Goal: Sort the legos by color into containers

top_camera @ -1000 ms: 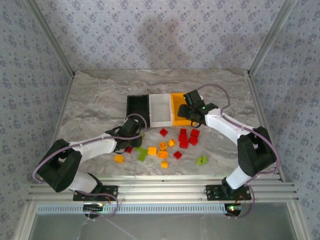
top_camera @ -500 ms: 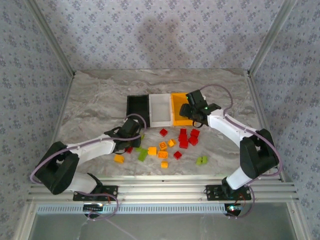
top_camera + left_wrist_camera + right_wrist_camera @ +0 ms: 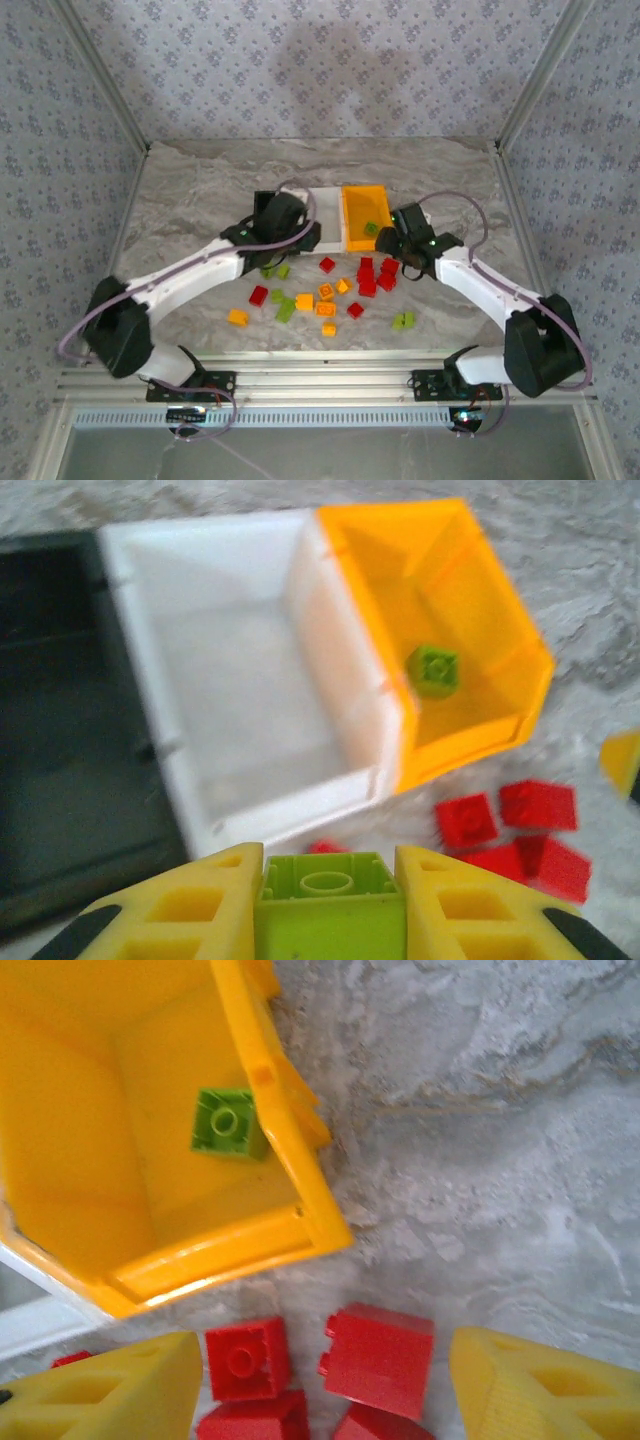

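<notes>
A: What are the left fingers [image 3: 180, 910] doing?

B: They are pinching a green brick [image 3: 330, 905] between them, hollow underside up. The left gripper [image 3: 287, 220] hangs to the left of the orange bin [image 3: 470, 590], at the near rim of the white bin [image 3: 230, 670]. The white bin touches the orange bin's left wall, and the black bin [image 3: 60, 730] sits beyond it.

A: And the right fingers [image 3: 100, 1395]?

B: They are spread apart, with nothing gripped. The right gripper [image 3: 325, 1390] hovers just off the orange bin's near right corner, above red bricks [image 3: 378, 1355] lying just in front of that bin.

A: Is anything inside the orange bin?

B: A second green brick [image 3: 228, 1123] lies on its floor, hollow underside up, toward the near right corner.

A: Where are the other bricks?

B: They are loose on the table [image 3: 200, 200], all in front of the orange bin. The red cluster is nearest. The orange bricks [image 3: 320, 298] lie in front and a little left. A green pair [image 3: 403, 321] sits farther out, to the front right. Well to the front left are a lone red brick [image 3: 259, 295], a lone orange brick [image 3: 237, 317] and a few green bricks [image 3: 285, 308].
</notes>
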{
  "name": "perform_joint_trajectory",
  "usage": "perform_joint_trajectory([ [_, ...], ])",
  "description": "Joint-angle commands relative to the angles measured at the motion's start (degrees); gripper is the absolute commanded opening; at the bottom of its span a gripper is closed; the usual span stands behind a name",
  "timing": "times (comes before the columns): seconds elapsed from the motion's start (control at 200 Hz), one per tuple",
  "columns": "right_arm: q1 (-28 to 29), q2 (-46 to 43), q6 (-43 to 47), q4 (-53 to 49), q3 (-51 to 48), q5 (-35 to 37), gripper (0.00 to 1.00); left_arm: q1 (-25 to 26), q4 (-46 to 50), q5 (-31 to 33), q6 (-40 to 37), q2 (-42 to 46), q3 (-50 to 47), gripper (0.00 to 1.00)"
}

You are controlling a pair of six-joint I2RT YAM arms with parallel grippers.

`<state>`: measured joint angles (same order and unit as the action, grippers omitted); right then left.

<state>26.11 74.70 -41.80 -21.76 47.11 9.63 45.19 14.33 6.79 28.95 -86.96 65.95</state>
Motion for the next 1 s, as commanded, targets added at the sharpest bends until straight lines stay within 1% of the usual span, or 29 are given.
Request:
perform_joint_trajectory([
  [0.0,-0.3,-3.6,-1.5,-1.8,-2.5,1.5,0.68,0.9,-1.9,-3.9,-1.7,-8.3,8.9,0.26],
  [0.125,-0.3,-6.5,-1.7,-2.8,-4.8,1.6,0.68,1.7,0.3,-4.9,-3.0,-18.2,20.4,0.26],
  [0.215,-0.3,-8.1,-1.9,-3.2,-6.4,1.7,0.68,2.1,2.4,-6.0,-3.4,-24.3,27.1,0.26],
  [0.305,-0.3,-9.5,-2.4,-3.0,-7.8,1.6,0.68,2.5,5.2,-5.6,-4.2,-29.9,33.3,0.26],
  [0.445,-0.3,-10.7,-2.4,-3.2,-8.9,1.0,0.69,2.6,7.4,-5.9,-4.0,-36.5,40.0,0.27],
  [0.53,-0.3,-11.8,-2.4,-3.6,-9.4,1.0,0.69,2.6,7.9,-6.6,-3.4,-38.9,42.6,0.32],
  [0.565,-0.4,-12.3,-2.5,-3.8,-9.7,0.9,0.69,2.7,8.0,-6.8,-3.2,-39.5,43.4,0.35],
  [0.695,-0.4,-14.2,-2.5,-4.7,-10.2,0.6,0.70,2.7,8.0,-7.6,-2.5,-40.2,45.0,0.53],
  [0.76,-0.4,-15.1,-2.6,-5.3,-10.3,0.4,0.70,2.8,8.5,-7.6,-2.3,-39.7,45.5,0.60],
  [0.884,-0.4,-16.5,-2.7,-6.5,-10.4,0.1,0.71,3.2,6.9,-7.6,-2.2,-35.6,43.2,0.67],
  [0.999,-0.4,-17.6,-2.8,-7.7,-10.7,-0.9,0.71,3.4,3.2,-8.0,-1.8,-29.0,37.4,0.70],
])
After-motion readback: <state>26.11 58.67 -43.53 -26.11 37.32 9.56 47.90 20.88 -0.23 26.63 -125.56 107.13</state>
